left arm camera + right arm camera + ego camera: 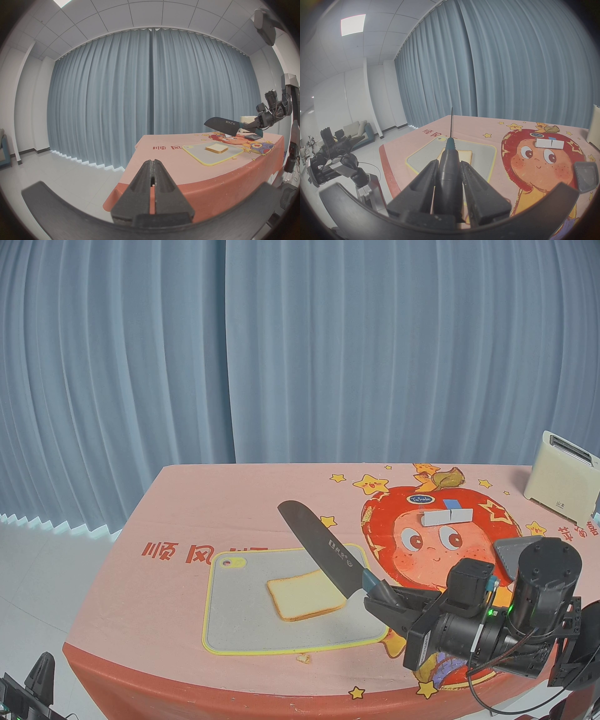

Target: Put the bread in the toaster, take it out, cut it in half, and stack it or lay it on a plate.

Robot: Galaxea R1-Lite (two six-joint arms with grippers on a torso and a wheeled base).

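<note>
Right gripper [449,165] is clamped tight round the handle of the knife [322,546], jaws pinched on either side of it, and the dark blade hangs in the air, angled up and away over the far corner of the bread [306,596], not touching it. The slice lies flat and whole on the grey cutting board [244,615], near the middle of the pink worktop [187,515], with one small crumb [304,658] just off the board's near edge. The toaster [562,480] stands well apart at the far right corner. Left gripper [153,162] hangs low beyond the worktop's left side, fingers pressed together on nothing. That slice looks light, soft in the middle and firmer at the crust, so I'd expect it to slide or squash under a hard chop; a steady downward press across the middle should suit it better. For lifting the halves, a gentle pinch across the crust edges looks safest, since a heavy squeeze would likely crumble them
</note>
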